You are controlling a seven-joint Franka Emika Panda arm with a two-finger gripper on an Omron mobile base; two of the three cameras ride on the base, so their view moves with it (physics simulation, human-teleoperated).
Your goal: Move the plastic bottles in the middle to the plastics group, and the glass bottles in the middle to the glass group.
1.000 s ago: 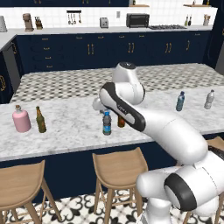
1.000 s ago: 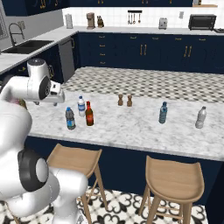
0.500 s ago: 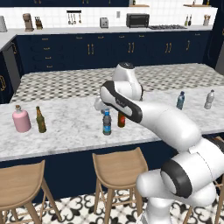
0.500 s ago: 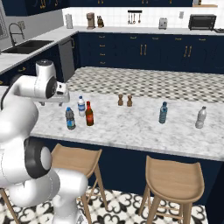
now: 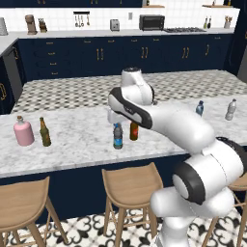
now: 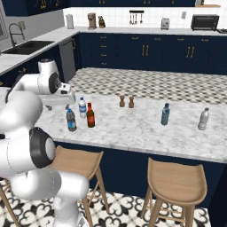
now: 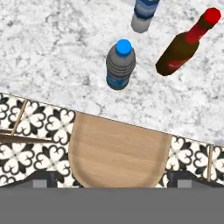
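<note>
1. The two-finger claw (image 7: 112,180) hangs over the near edge of the white marble counter (image 7: 52,52). Its jaws are spread wide with nothing between them, presumably so they can take a bottle's body.
2. Nearest below it stands the small dark blue-tinted plastic bottle with a blue cap (image 7: 120,65), upright and not touched. I judge it the likely first pick.
3. Just beyond are the clear plastic bottle with a white-blue label (image 7: 143,15) and the dark red-brown glass bottle with a slim neck (image 7: 183,48). They stand close together and unsorted in the middle.
4. A round wooden stool seat (image 7: 118,153) sits under the counter's edge.
5. The plastics group, a small teal-blue bottle (image 6: 165,114) and a clear greyish bottle with a pale cap (image 6: 203,119), waits well to the right.
6. The glass group, a squat pink flask (image 5: 23,132) and a slim olive-green bottle (image 5: 45,132), stands far left, keeping the materials apart.
</note>
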